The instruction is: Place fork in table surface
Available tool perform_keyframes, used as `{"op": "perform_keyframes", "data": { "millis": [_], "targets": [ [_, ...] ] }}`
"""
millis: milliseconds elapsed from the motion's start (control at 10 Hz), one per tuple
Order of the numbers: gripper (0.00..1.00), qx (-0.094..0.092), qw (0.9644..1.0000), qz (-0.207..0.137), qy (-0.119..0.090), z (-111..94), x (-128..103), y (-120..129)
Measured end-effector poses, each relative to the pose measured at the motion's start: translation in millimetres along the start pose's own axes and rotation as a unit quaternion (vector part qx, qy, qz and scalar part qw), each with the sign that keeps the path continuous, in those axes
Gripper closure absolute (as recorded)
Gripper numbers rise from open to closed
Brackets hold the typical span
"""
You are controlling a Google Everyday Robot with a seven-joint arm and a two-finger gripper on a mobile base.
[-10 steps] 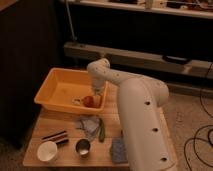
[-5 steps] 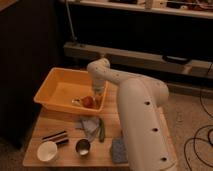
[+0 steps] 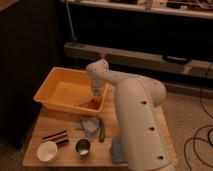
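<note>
Reaching into the yellow bin point(image 3: 50, 82) at centre-left of the frame, the robot's end effector point(image 3: 95, 95) sits low by the bin's right-hand wall, pressed together in what looks like the pick-up step. The fork cannot be made out; it is presumably in the bin at the fingertips, and a grip on it is unconfirmed. The next move likely calls for lifting clear of the rim, then lowering onto bare wooden counter point(image 3: 50, 124) below.

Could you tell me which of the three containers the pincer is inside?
The yellow bin: the pincer is down inside it; the white bowl and metal cup stand apart, nearer the camera.
</note>
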Motion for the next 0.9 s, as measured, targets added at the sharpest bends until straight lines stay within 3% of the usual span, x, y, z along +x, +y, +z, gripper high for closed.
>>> {"op": "perform_keyframes", "data": {
  "millis": [900],
  "targets": [
    [1.0, 0.004, 1.0, 0.0, 0.002, -10.3, -1.2, -1.0]
  ]
}}
